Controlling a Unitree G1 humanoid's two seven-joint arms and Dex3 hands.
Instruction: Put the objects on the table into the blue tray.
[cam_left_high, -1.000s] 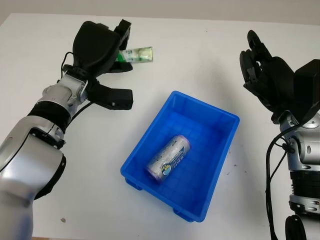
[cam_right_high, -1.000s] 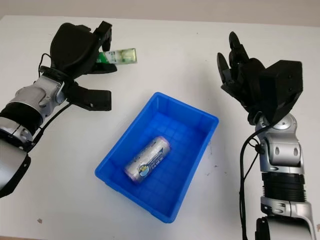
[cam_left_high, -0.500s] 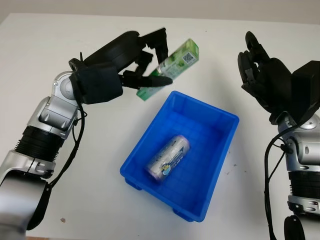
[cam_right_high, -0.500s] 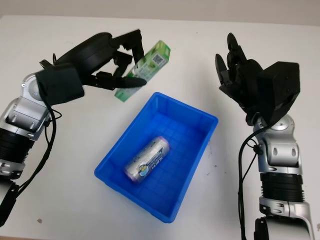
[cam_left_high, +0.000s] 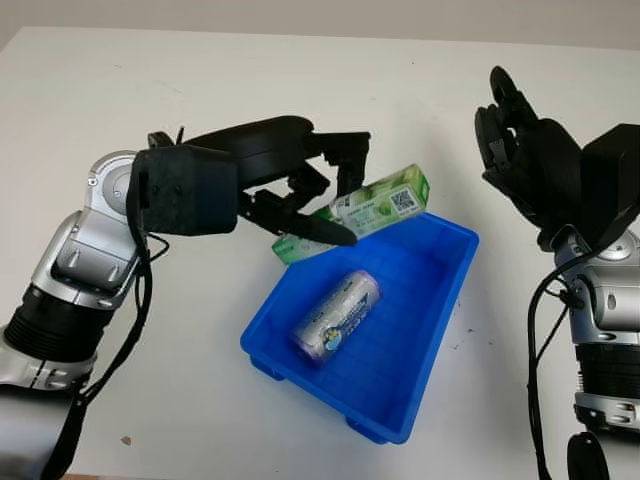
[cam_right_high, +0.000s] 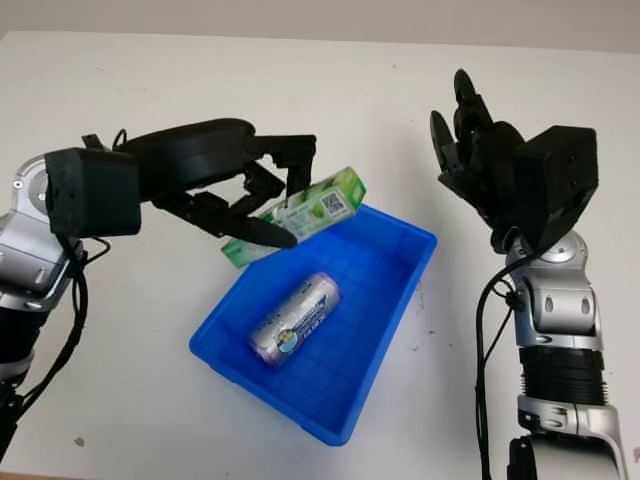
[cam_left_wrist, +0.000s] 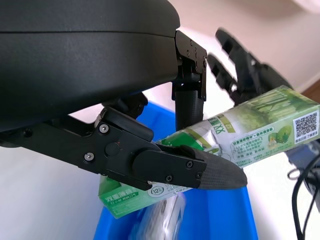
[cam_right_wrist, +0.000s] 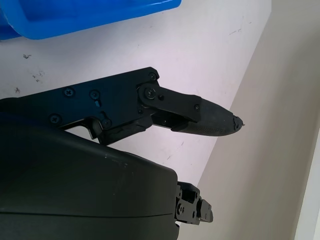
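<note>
Green and white, the carton (cam_left_high: 365, 207) is hanging in the air over the far left rim of the blue tray (cam_left_high: 440, 330), tilted so that its printed end with the square code is reaching out above the tray's inside while its other end is sticking out past the rim toward the bare table (cam_left_high: 200, 330). The left hand (cam_left_high: 300, 190) is pinching the carton, with one finger (cam_left_wrist: 172, 167) pressing across its face and the others closing on it from the far side, as the left wrist view is showing up close. A can (cam_left_high: 338, 312) is already lying on its side on the tray floor, toward the tray's near left corner, just below and nearer than the carton. The right hand (cam_left_high: 520, 150) is held up in the air off the tray's right side, well apart from it, open and holding nothing.

The step in hand looks like the carrying of the carton to the tray, with the drop not yet made. The next move seems to call for bringing the hand a little further over the tray's middle, so the trailing end is clearing the rim, and then letting the fingers go; released where it is, the carton could be catching the rim or landing on the can.
</note>
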